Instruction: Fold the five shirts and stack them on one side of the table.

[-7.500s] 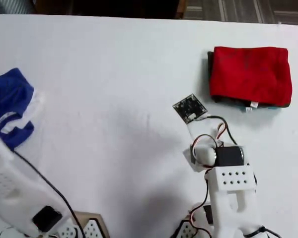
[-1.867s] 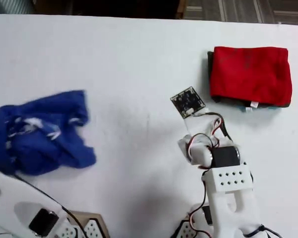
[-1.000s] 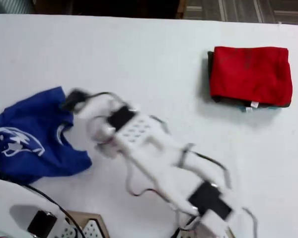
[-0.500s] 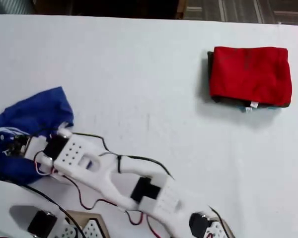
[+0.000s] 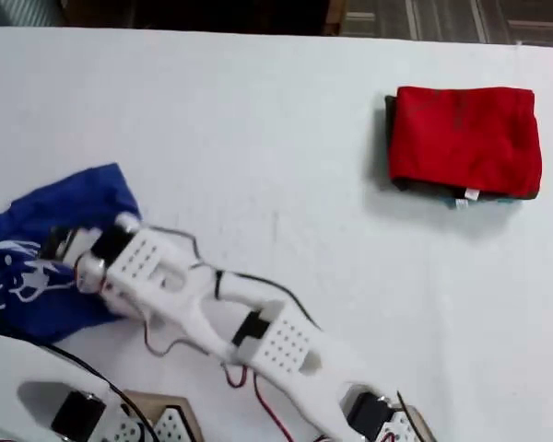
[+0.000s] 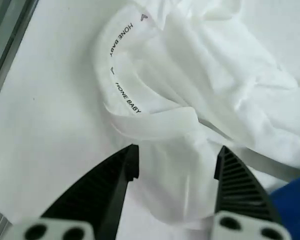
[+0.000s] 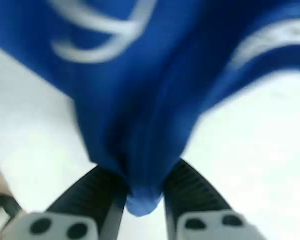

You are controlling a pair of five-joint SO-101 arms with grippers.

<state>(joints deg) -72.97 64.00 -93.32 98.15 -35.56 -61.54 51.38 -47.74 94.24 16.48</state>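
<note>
**Right arm is pinching the blue shirt at the far left, and the pull line is running right and away toward the far side**

- The right gripper is clamping a bunched fold of the blue shirt. The jaws are standing narrow, with cloth filling the gap and poking out below the fingertips.
- In the high view, the shirt is lying crumpled at the table's left edge, part of it running out of view. Its long axis is sitting diagonal, from near-left up to far-right.
- The right arm is lying stretched across the table from its base, and the shirt is sitting at the outer end of that reach. My read is that the open working area is lying to the right and toward the far side, so the next pull should go that way, roughly along the shirt's long axis.
- The left gripper is hanging wide open over a white shirt. One finger is sitting on each side of a fold just below the collar, holding nothing.
- The left arm's base is sitting nearer the blue shirt, so it looks like the better pick for the second corner.
- The red shirt is lying folded on top of darker folded pieces at the far right, well apart from the blue one.
- Risk: the pinch is on a wad, not a single edge, so the shirt may drag instead of spreading.
</note>
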